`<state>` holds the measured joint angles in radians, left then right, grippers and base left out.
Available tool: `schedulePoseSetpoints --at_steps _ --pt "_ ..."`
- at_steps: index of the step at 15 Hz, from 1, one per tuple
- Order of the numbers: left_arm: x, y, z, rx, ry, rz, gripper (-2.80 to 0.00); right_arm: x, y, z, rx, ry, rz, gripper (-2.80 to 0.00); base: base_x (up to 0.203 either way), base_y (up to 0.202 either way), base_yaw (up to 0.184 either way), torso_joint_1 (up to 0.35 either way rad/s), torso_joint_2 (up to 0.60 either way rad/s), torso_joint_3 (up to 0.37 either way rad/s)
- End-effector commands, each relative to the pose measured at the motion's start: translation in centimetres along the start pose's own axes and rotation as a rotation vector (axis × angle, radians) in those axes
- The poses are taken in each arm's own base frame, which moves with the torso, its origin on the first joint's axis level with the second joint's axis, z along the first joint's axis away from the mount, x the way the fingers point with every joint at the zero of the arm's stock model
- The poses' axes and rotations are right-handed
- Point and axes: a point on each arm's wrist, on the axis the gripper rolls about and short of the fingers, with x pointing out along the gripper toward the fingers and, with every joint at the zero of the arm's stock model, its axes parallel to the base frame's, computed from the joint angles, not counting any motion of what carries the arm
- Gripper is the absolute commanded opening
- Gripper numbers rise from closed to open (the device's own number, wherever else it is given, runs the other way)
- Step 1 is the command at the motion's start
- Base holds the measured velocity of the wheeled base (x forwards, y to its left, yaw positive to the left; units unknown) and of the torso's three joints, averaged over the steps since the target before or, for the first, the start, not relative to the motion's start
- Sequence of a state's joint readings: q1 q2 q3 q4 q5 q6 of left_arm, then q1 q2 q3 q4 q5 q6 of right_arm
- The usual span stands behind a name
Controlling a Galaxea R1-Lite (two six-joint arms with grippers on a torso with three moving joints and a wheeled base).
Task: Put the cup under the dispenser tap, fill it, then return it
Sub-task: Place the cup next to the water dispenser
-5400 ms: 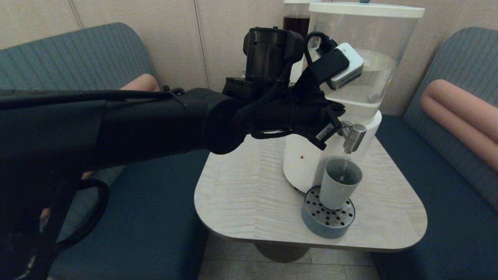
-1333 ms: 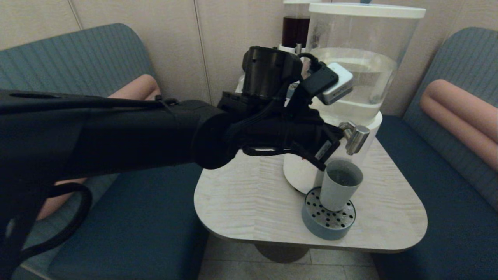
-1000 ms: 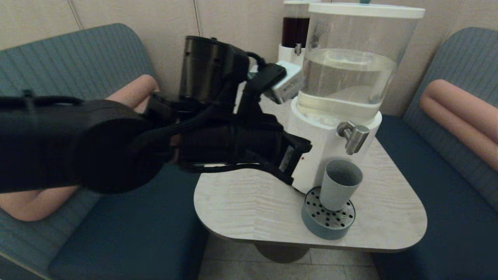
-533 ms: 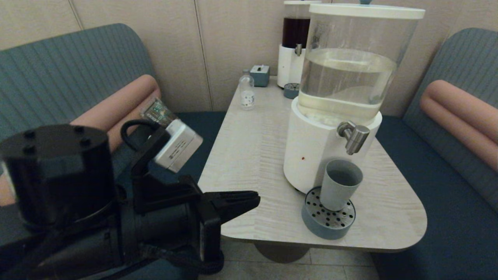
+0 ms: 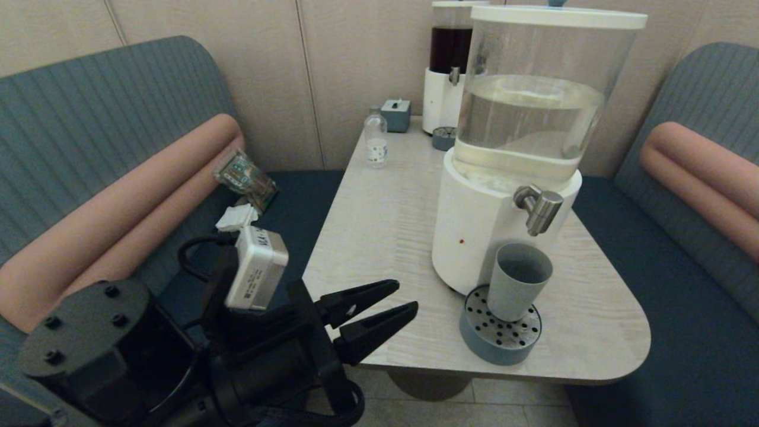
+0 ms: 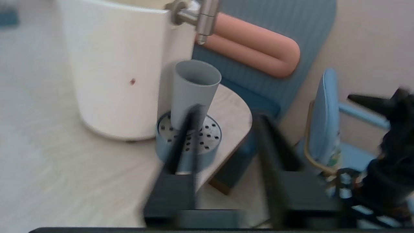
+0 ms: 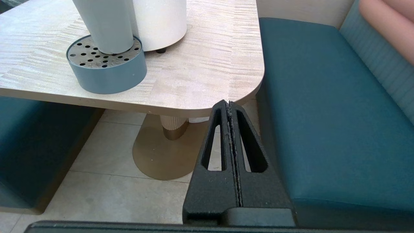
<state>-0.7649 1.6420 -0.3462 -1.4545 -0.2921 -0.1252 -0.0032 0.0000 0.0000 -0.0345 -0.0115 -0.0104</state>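
Spread on left gripper (image 5: 398, 299) at table (image 5: 379, 237) near edge, pressed together on right gripper (image 7: 229, 105); risks tipping cup (image 5: 516, 281) off drip tray (image 5: 495, 347) under dispenser tap (image 5: 539, 207) if grasped off-centre.

Left arm withdrawn from tap; flow stopped.
Left gripper (image 5: 397, 299) left the dispenser tap (image 5: 538, 209), swung back and down to the surface's (image 5: 379, 237) near-left edge, fingers (image 5: 356, 299) parted. Stream into the cup (image 5: 516, 279) ceased; bottle (image 5: 376, 137) and rear dispenser (image 5: 446, 65) became visible.
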Motion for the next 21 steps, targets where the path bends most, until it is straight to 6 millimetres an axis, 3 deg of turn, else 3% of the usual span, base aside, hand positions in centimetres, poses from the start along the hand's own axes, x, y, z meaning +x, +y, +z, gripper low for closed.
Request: schedulePoseSetpoints --at_steps 1,7,14,21 --pt "1.9 0.7 -3.0 0.034 0.062 -0.055 0.00 0.1 0.0 -0.4 0.000 0.015 0.001 -2.80 0.000 0.000 0.000 0.000 0.00 0.000" --pt "5.4 1.6 -5.6 0.083 0.101 -0.183 0.00 0.1 0.0 -0.4 0.000 0.014 0.001 -2.80 0.000 0.000 0.000 0.000 0.00 0.000" --pt "8.9 3.0 -7.2 0.112 0.074 -0.180 0.00 0.1 0.0 -0.4 0.000 0.015 0.000 -2.80 0.000 0.000 0.000 0.000 0.00 0.000" --pt "9.5 3.3 -7.3 0.108 0.062 -0.178 0.00 0.1 0.0 -0.4 0.000 0.015 0.001 -2.80 0.000 0.000 0.000 0.000 0.00 0.000"
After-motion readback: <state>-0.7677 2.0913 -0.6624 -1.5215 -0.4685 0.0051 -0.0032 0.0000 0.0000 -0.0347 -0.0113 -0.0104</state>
